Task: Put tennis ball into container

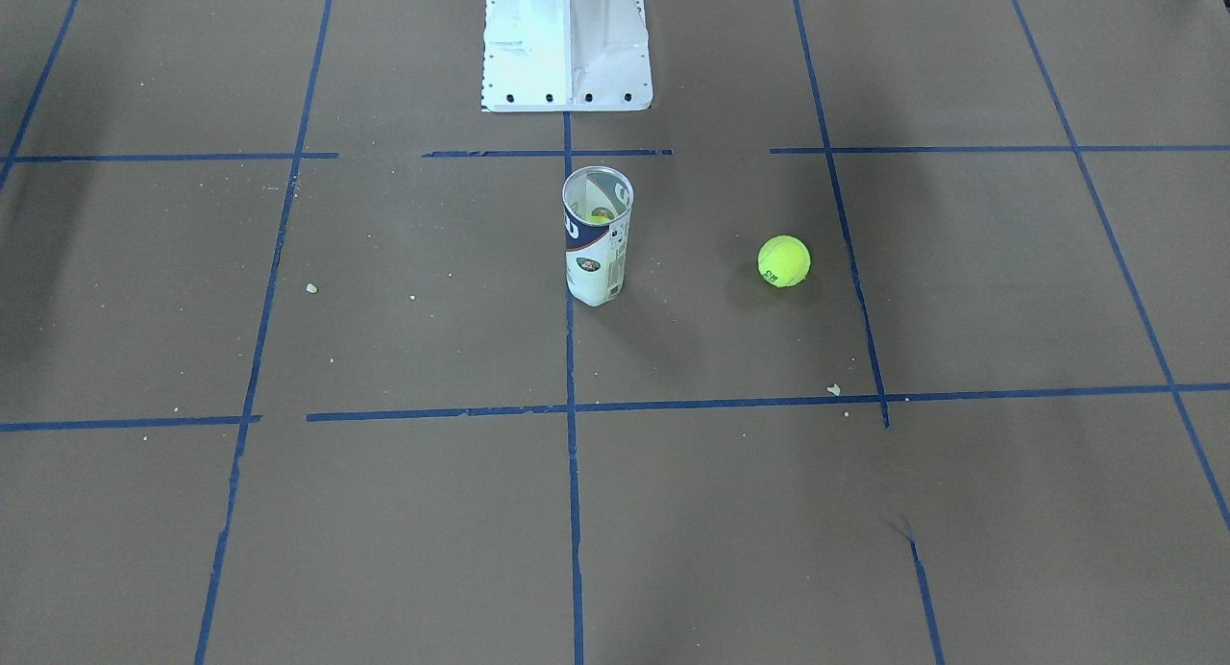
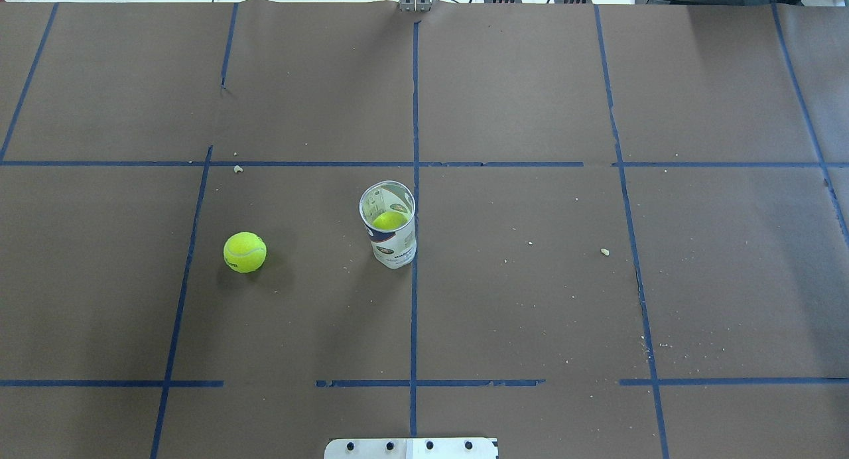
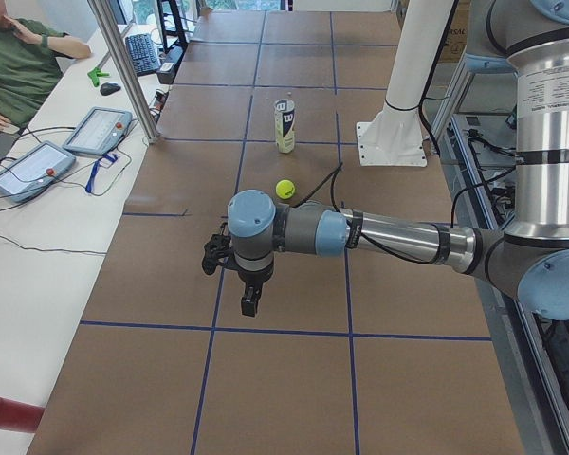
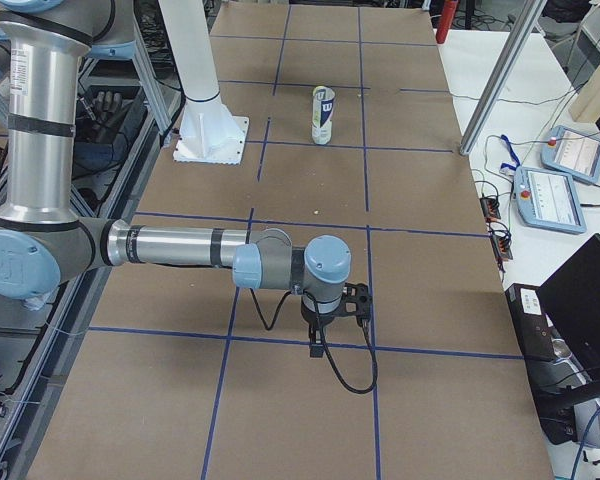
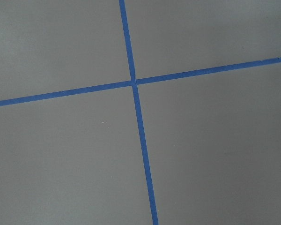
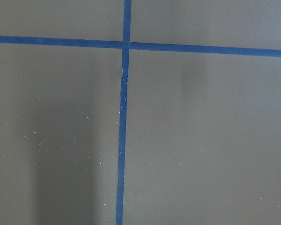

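While fuzzy ball (image 2: 245,252) rests, clear cyl. tube (image 2: 395,245) stands.

place: robotics lab | evidence: tape-gridded table (image 2: 530,280), teach pendants (image 3: 100,128), seated operator (image 3: 14,66)

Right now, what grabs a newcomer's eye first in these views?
The bright yellow-green tennis ball lies loose on the brown table, on the robot's left. Apart from it, the container stands upright by the centre line, another ball already inside.

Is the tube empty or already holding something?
Not empty: the overhead view shows a yellow-green ball inside the upright, open container; the tennis ball lies outside.
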Available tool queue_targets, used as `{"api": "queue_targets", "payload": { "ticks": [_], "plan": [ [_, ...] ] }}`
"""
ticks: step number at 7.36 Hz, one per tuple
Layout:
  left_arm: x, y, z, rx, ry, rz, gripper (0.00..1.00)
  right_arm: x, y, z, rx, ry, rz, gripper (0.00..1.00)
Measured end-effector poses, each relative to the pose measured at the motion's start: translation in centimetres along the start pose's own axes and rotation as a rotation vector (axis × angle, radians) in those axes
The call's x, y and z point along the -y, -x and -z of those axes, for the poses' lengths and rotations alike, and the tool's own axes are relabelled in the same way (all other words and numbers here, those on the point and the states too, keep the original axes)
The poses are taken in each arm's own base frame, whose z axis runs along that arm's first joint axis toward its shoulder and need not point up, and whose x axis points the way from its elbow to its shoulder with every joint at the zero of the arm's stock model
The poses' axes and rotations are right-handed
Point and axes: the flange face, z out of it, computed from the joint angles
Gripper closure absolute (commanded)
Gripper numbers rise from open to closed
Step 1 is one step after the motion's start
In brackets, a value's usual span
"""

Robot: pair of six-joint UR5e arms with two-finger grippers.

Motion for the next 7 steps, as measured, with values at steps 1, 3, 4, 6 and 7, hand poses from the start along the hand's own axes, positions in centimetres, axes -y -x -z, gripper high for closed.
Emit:
{"api": "queue_targets", "payload": {
  "ticks": [1,3,4,6,7],
  "plan": [
    [0.0,-0.1,0.2,0.000,-0.003,-0.002,0.00,0.0,0.0,0.0,0.000,0.000,0.000,0.00],
    [0.2,-0.6,0.7,0.006,-0.013,-0.009,0.00,0.0,0.0,0.0,0.000,0.000,0.000,0.00],
    [1.0,-0.9,1.1,0.010,-0.022,-0.017,0.00,0.0,0.0,0.0,0.000,0.000,0.000,0.00],
    [5.0,-2.5,3.1,0.024,-0.071,-0.065,0.00,0.1,0.0,0.0,0.000,-0.001,0.001,0.00],
    [6.6,-3.2,4.0,0.032,-0.094,-0.087,0.00,0.1,0.0,0.0,0.000,-0.001,0.001,0.00]
  ]
}}
